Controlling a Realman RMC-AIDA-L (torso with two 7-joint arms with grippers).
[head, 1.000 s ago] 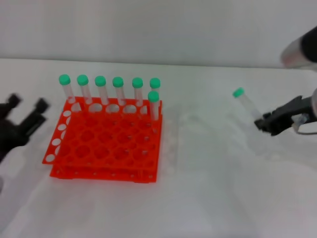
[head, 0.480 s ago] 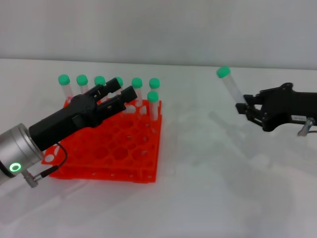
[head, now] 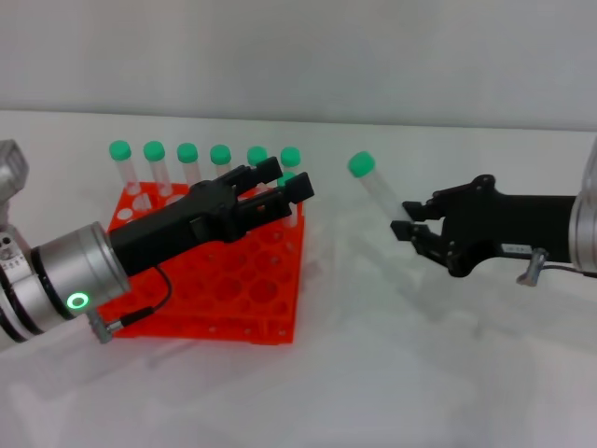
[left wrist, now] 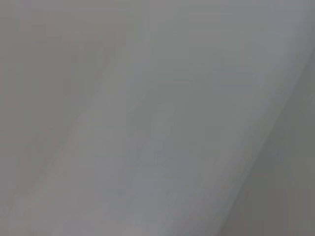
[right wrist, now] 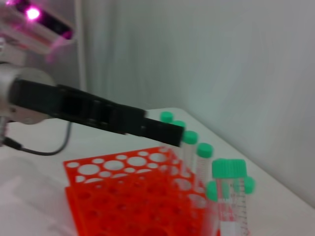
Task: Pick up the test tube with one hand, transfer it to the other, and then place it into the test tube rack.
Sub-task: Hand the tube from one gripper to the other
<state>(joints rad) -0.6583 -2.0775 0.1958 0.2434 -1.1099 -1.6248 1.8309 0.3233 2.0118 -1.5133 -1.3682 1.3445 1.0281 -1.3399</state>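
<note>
One test tube [head: 376, 190], graduation marks unreadable, clamped in right pincer [head: 410, 230].

— Anything else standing about?
— Spare green-capped tubes [head: 154, 150]: six upright in a back row, a seventh just in front at the right end.
— And around them?
— White table [head: 373, 373], plain grey wall [head: 298, 47], pink-lit device [right wrist: 44, 24] on the left arm.
</note>
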